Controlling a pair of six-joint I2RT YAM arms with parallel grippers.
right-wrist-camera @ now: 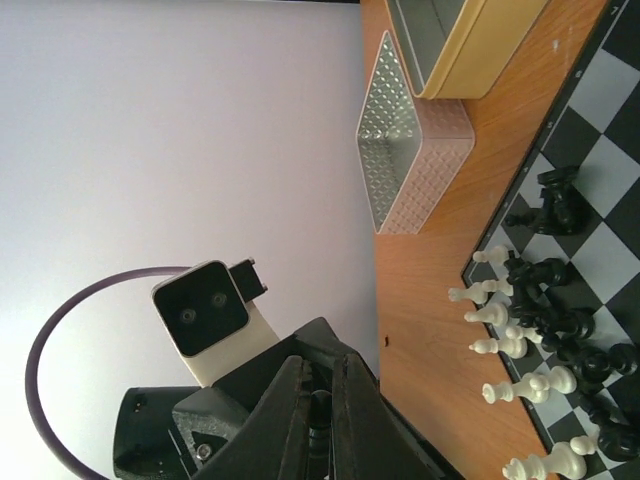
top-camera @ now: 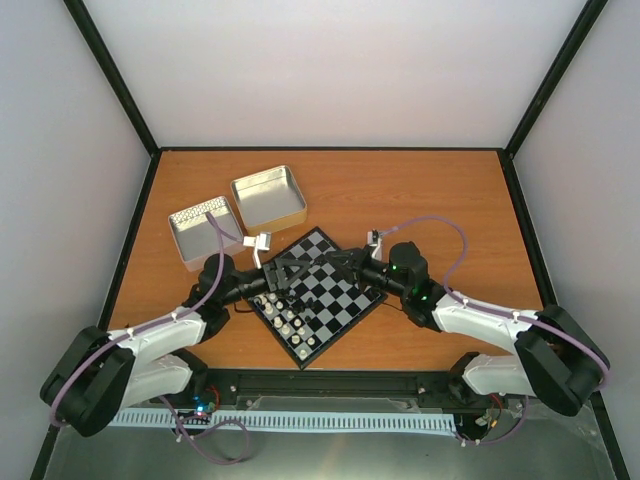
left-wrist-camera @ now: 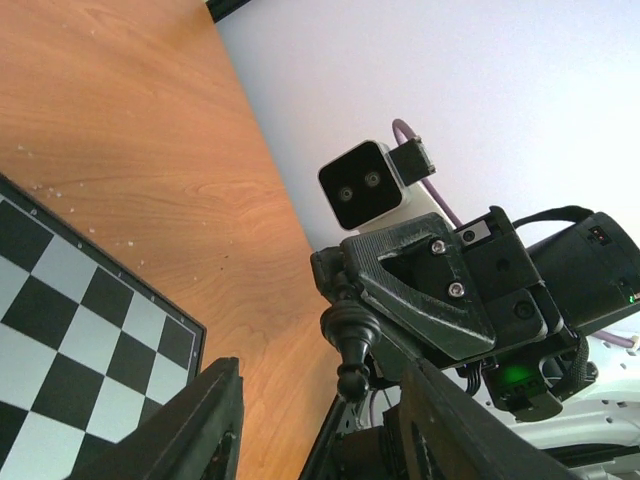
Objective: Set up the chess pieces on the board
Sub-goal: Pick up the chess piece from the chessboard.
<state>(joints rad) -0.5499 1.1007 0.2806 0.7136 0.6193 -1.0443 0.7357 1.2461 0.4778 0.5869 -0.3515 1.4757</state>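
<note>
Glossy turned black chess piece [left-wrist-camera: 349, 340] pinched in closed right claw [right-wrist-camera: 322, 380]. Left claw [left-wrist-camera: 320, 392] held half-spread, nothing gripped. Checkered board [top-camera: 340, 296] laid on woodgrain desk [top-camera: 430, 200].

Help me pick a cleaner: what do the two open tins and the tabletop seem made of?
Dimpled tin: likely thin metal, silvery, embossed sheen. Smooth tin: likely metal, satin grey inside, gold-toned outside. Tabletop: wood or wood-look laminate, visible grain, matte.
</note>
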